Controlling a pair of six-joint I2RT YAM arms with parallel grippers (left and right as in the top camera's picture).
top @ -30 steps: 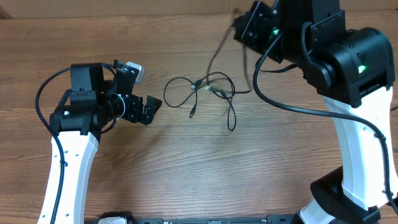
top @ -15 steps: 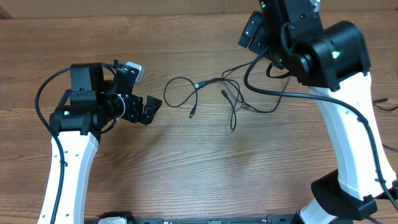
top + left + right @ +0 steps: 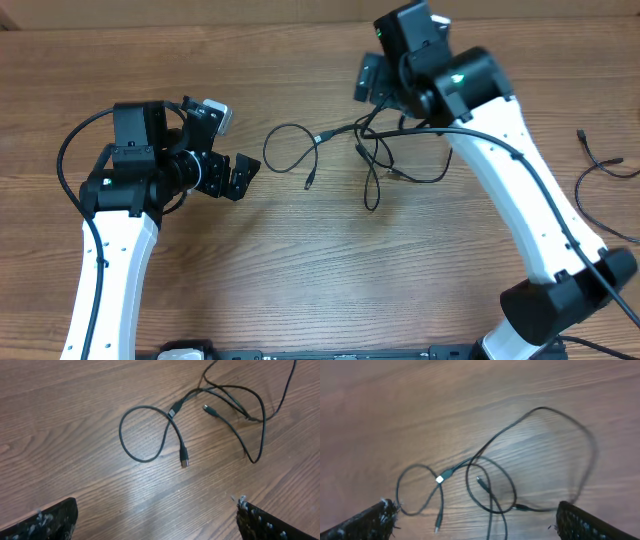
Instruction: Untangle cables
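The left gripper [image 3: 156, 510] and right gripper [image 3: 475, 512] both gape wide and empty, hovering clear of the cables [image 3: 440, 479].

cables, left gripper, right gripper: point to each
cables [image 3: 183, 457], left wrist view, on a plug end
left gripper [image 3: 157, 505], left wrist view, midway between fingertips
right gripper [image 3: 472, 505], right wrist view, midway between fingertips

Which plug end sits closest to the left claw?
The plug ending the short tail below the round loop. It lies alone on bare wood, while the other plugs lie farther right.
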